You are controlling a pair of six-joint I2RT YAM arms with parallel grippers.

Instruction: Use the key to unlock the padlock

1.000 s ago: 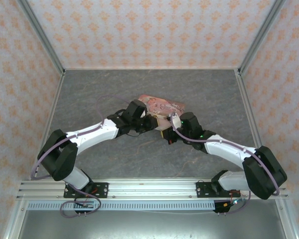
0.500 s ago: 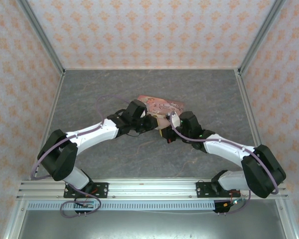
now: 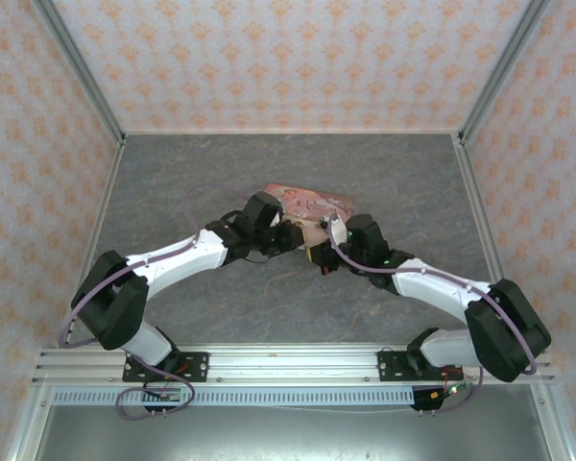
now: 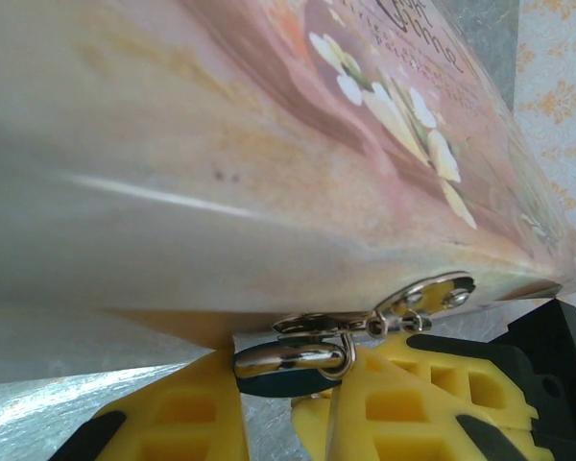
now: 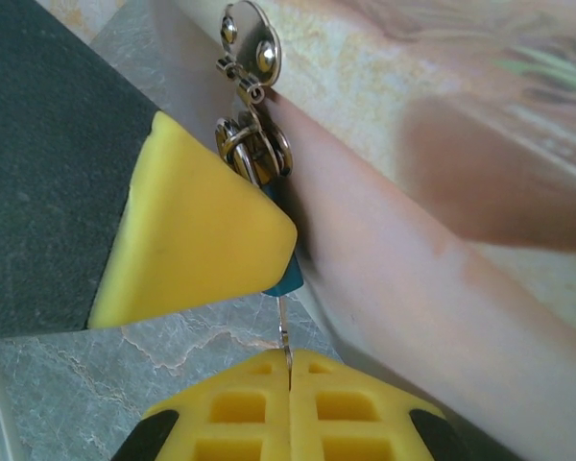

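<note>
The teal-blue padlock [image 4: 280,383] hangs by its silvery shackle [image 4: 290,358] from the hasp [image 4: 432,293] of the pink floral tin [image 3: 315,203]. My left gripper [image 4: 283,389] is shut on the padlock's body, one yellow finger [image 4: 173,423] on each side. In the right wrist view the padlock [image 5: 287,279] peeks out beneath the left arm's yellow finger [image 5: 192,235]. My right gripper [image 5: 290,379] is shut on the thin metal key [image 5: 284,341], whose tip touches the padlock's underside. From above, the left gripper [image 3: 294,235] and right gripper [image 3: 320,256] meet at the tin's near edge.
The tin lies on the grey stone-patterned floor [image 3: 221,173] at mid-table, with patterned walls [image 3: 288,58] on three sides. Both forearms angle inward toward the tin. Open floor lies to the left, right and behind the tin.
My right gripper has shifted slightly left, toward the left gripper and the padlock. The left arm has stayed put, and the tin has shifted slightly left.
</note>
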